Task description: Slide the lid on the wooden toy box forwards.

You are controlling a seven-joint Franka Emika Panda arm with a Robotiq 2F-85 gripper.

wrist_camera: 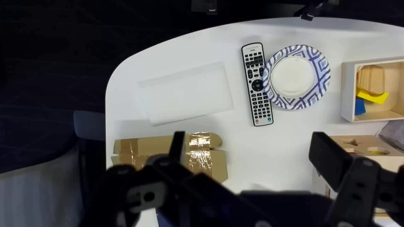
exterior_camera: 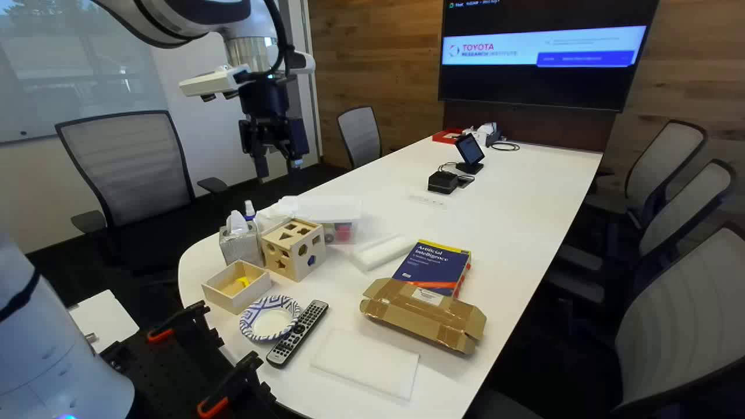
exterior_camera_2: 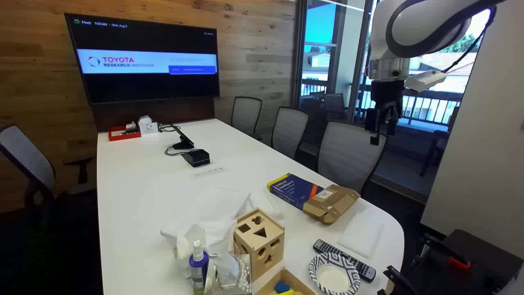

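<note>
The wooden toy box (exterior_camera: 302, 265) is a pale cube with shape cut-outs, standing upright on the table beside the tissue box; it also shows in an exterior view (exterior_camera_2: 268, 256). Its lid (exterior_camera: 295, 234), with several dark cut-outs, lies flat across the top; it shows too in an exterior view (exterior_camera_2: 252, 237). In the wrist view the toy box (wrist_camera: 336, 148) is at the lower right, partly hidden behind a finger, with the lid mostly hidden. My gripper (exterior_camera: 279, 167) is high above the table, apart from the box. Its fingers are wide open and empty in the wrist view (wrist_camera: 247, 138).
A pale tray (exterior_camera: 224, 299) with yellow and blue pieces, a tissue box (exterior_camera: 240, 247) and a spray bottle (exterior_camera_2: 198, 268) crowd the toy box. A plastic bin (exterior_camera: 343, 224) stands behind it. A patterned plate (wrist_camera: 296, 77), remote (wrist_camera: 257, 85), cardboard box (exterior_camera: 422, 317) and book (exterior_camera: 433, 267) lie nearby.
</note>
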